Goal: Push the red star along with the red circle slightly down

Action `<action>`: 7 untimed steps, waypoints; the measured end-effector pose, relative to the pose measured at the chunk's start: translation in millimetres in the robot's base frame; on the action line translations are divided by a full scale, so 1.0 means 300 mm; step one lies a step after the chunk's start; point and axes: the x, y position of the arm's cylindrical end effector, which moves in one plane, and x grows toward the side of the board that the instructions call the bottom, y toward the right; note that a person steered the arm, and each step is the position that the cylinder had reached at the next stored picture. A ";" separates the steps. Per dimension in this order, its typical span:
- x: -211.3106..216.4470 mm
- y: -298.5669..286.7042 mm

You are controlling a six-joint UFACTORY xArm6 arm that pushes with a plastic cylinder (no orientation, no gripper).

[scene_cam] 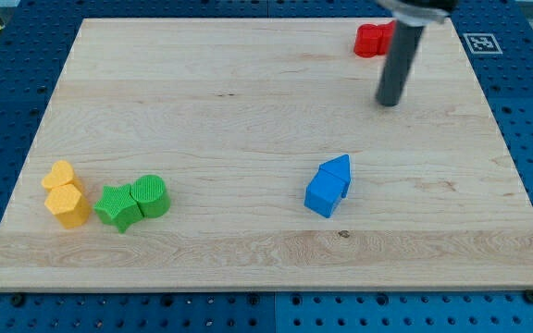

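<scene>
A red block (372, 40) lies near the view's top right of the wooden board; the rod hides its right part, so I cannot tell whether it is the star, the circle or both. My tip (390, 102) rests on the board just below and to the right of the red block, a short gap away. The rod rises from the tip to the view's top edge.
Two blue blocks (329, 186) sit touching at the lower middle right. A green star (117, 207) touches a green circle (151, 196) at the lower left. A yellow heart (60, 175) and a yellow hexagon (68, 204) touch near the board's left edge (17, 199).
</scene>
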 end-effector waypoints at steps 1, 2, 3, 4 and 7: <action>-0.086 0.174; -0.216 0.288; -0.300 0.290; -0.341 0.274; -0.452 0.167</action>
